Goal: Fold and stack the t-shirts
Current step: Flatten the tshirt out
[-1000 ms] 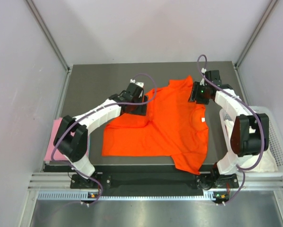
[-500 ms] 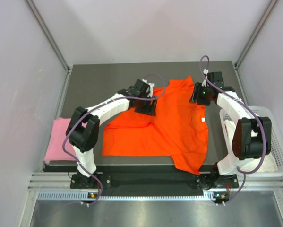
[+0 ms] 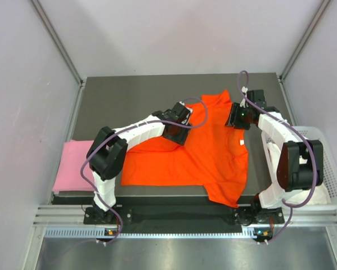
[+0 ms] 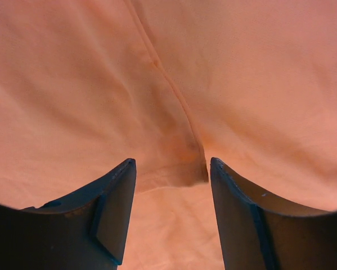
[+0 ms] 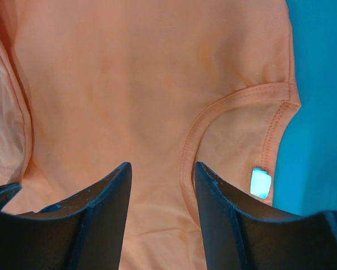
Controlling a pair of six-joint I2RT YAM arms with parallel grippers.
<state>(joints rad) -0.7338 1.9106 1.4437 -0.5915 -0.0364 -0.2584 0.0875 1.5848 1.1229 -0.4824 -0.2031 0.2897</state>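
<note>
An orange-red t-shirt lies spread on the dark table, with its neck toward the right and a small white label at the collar. My left gripper hovers over the shirt's upper left part. In the left wrist view this gripper is open above a sleeve seam and a fold of fabric. My right gripper is at the shirt's far right shoulder. It shows open in the right wrist view, just left of the neckline. A folded pale pink t-shirt lies at the table's left edge.
A white plastic basket stands at the table's right edge, with white cloth in it. Pale walls close in the left, far and right sides. Dark table surface shows beyond the shirt.
My left arm has swung right across the shirt, carrying its gripper toward the shirt's middle, and its jaws have narrowed a little. The right gripper has barely moved.
</note>
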